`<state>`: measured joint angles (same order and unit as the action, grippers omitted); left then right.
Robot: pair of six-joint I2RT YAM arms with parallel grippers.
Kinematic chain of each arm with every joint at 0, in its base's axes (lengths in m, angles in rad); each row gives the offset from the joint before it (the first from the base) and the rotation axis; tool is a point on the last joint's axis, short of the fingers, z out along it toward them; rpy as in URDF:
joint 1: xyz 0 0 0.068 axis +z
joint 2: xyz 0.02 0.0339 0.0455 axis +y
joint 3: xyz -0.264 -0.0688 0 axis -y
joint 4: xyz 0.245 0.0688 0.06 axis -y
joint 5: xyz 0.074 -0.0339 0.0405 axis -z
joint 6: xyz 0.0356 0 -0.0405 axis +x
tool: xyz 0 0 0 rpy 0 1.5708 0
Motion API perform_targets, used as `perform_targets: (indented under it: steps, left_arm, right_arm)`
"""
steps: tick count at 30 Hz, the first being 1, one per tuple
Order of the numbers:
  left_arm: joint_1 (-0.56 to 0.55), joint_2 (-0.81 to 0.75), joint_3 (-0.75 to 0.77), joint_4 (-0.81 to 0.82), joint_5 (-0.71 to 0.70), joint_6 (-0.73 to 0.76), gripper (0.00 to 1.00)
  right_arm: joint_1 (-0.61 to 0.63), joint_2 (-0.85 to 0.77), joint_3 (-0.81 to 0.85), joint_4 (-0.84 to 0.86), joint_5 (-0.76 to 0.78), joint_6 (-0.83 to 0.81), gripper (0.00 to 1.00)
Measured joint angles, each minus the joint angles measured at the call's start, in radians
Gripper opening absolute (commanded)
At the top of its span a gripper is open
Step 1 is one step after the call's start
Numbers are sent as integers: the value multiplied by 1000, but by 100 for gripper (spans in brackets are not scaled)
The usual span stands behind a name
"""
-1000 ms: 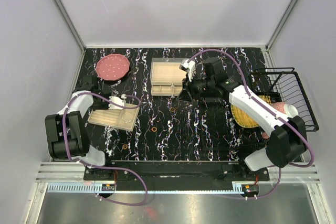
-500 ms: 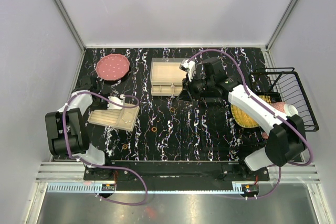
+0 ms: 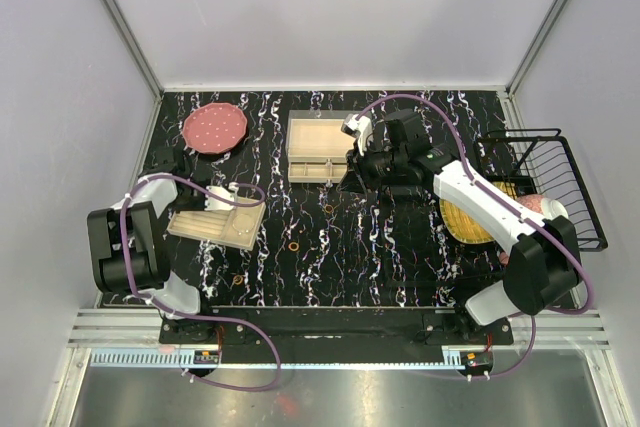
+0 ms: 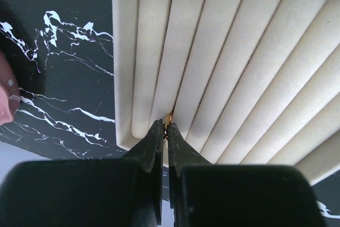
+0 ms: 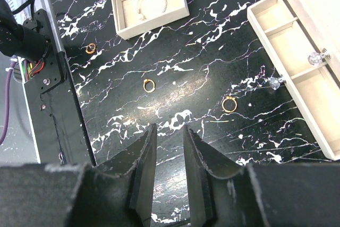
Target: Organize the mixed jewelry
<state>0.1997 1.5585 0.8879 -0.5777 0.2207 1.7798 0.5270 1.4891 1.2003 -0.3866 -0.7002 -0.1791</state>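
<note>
Left gripper (image 4: pixel 166 126) is pinched tight on a tiny gold ring (image 4: pixel 169 116), right at its fingertips and down in a groove of the padded tray (image 4: pixel 239 51). Right gripper (image 5: pixel 169 136) hangs with its jaws partly apart and nothing in them. The nearest ring (image 5: pixel 149 84) lies on the black table (image 5: pixel 212 78) just ahead of its tips, another ring (image 5: pixel 229 104) is ahead to the right, and a third ring (image 5: pixel 91 48) is farther out to the left.

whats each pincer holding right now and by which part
The left pincer pinches a small gold ring by its near edge, at a slot of the ribbed tray. The right pincer holds nothing.
</note>
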Motion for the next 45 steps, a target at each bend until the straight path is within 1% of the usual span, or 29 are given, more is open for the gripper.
perform_targets:
  steps: [14, 16, 18, 19, 22, 26, 31, 38, 42, 45]
  left_arm:
    - [0, 0, -42, 64, 0, 6, 0]
    - [0, -2, -42, 65, 0, 0, 7]
    - [0, -5, -42, 64, 0, -11, 11]
    - [0, -6, -42, 64, 0, -13, 16]
    - [0, -13, -41, 62, 1, -31, 24]
    - [0, -35, -39, 33, 3, -47, 30]
    - [0, -81, -30, -12, 10, -60, 32]
    - [1, -134, 15, -65, 26, -80, 32]
    - [1, -215, 26, -113, 95, -125, 36]
    - [-15, -284, 45, -166, 170, -208, 36]
  right_arm:
    - [0, 2, 0, 0, 0, 0, 33]
    - [0, 2, 0, 0, 0, 0, 33]
    - [0, 2, 0, 0, 0, 0, 33]
    - [0, 2, 0, 0, 0, 0, 33]
    - [0, 2, 0, 0, 0, 1, 33]
    - [-1, 2, 0, 0, 0, 2, 33]
    - [-2, 2, 0, 0, 0, 4, 33]
    - [-4, 2, 0, 0, 1, 4, 33]
    - [-5, 2, 0, 0, 3, 4, 33]
    - [-5, 2, 0, 0, 5, 4, 34]
